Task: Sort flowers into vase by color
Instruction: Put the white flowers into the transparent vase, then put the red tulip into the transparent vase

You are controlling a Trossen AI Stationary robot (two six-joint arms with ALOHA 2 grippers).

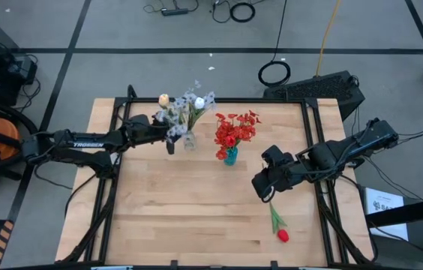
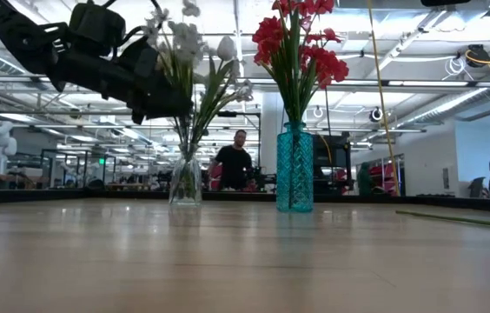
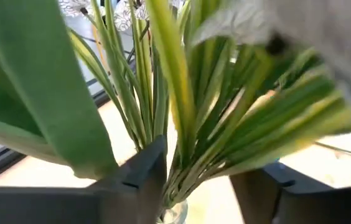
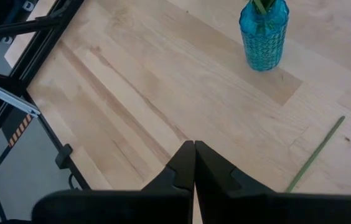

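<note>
A clear glass vase (image 2: pixel 185 181) at the far middle of the table holds pale lavender-white sprays and cream tulip buds (image 1: pixel 185 109). My left gripper (image 3: pixel 200 165) is open at the bunch just above the vase's rim (image 3: pixel 172 214), one finger on each side of the green stems (image 3: pixel 182 124). To its right a teal vase (image 1: pixel 230 156) holds red flowers (image 2: pixel 297 43). A single red flower (image 1: pixel 279 229) lies flat on the table near the front right. My right gripper (image 4: pixel 194 149) is shut and hovers above the table near that flower's stem (image 4: pixel 315 155). My left gripper comes at the stems level from the table's left, a finger (image 3: pixel 144 177) on each side of the bunch above the vase's rim. A wide leaf (image 3: pixel 57 112) lies against one finger. Whether the fingers touch the stems, I cannot tell.
A dark metal frame (image 1: pixel 114 150) runs along the table's left and right edges. Bare wood spans the table's near half (image 1: pixel 189 217). Off the table, a black case (image 1: pixel 320 86) and cable loops lie on the floor. People stand in the room behind (image 2: pixel 234 161).
</note>
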